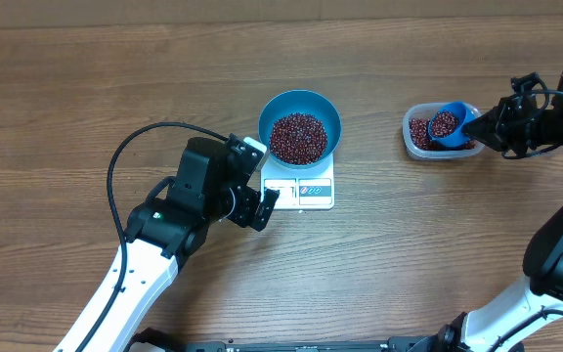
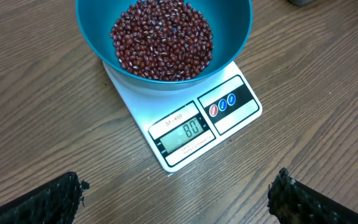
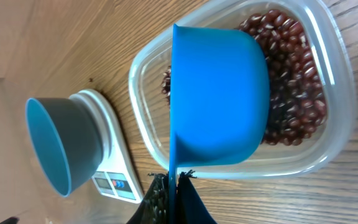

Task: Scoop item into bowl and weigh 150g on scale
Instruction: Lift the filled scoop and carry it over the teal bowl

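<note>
scale (image 2: 135,106): white, flat on the worktop (image 1: 86,78); the display seems to read 80, though the digits are small.
bowl (image 2: 232,31): blue, sitting on the scale and overhanging its back edge.
beans (image 2: 163,40): heaped in the bowl; more lie in the clear tub (image 3: 337,81) and in the blue scoop (image 3: 219,93).
left claw (image 2: 176,200): fingers wide apart, empty, just left of the scale.
right claw (image 3: 174,196): clamped together on the scoop handle, scoop over the tub, well right of the scale.
</note>
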Controlling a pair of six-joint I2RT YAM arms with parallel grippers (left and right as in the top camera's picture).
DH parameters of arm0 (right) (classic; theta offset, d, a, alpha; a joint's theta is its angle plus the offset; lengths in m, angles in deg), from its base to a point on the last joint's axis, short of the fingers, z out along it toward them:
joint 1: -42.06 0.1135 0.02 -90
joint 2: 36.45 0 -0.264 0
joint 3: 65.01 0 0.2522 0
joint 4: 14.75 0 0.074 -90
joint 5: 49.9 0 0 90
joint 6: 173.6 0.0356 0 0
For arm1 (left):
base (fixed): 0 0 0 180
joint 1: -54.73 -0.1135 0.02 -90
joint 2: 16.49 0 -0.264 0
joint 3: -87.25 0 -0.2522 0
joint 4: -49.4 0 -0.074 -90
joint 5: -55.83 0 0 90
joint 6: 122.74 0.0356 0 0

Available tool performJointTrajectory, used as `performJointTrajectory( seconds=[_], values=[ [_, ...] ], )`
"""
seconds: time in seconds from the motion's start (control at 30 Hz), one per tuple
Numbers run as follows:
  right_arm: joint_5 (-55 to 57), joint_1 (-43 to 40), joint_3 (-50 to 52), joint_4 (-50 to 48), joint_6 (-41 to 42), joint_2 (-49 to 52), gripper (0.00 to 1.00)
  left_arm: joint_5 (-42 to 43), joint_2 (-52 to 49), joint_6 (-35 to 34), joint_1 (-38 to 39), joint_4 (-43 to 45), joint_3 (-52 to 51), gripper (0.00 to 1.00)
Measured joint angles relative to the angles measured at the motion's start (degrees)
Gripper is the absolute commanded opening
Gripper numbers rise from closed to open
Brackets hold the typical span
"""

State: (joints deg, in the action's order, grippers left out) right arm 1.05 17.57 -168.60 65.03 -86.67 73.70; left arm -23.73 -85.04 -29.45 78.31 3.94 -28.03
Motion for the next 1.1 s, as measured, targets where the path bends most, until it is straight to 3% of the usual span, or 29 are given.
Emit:
performJointTrajectory(
  seconds=[0.53,0.87,1.1],
  values=[
    [-12.15,2.1,0.0,3.08,-1.92,-9.22,0.04,0.0,0.0,0.0,0.0,-0.02,0.0,0.99],
    [-12.52,19.15,-0.15,-1.95,3.82,-9.92,0.04,0.0,0.0,0.0,0.0,-0.02,0.0,1.0],
    [-0.39,31.39,-6.32,-2.34,8.96,-9.92,0.04,0.0,0.0,-0.02,0.0,0.0,0.0,1.0]
  ],
)
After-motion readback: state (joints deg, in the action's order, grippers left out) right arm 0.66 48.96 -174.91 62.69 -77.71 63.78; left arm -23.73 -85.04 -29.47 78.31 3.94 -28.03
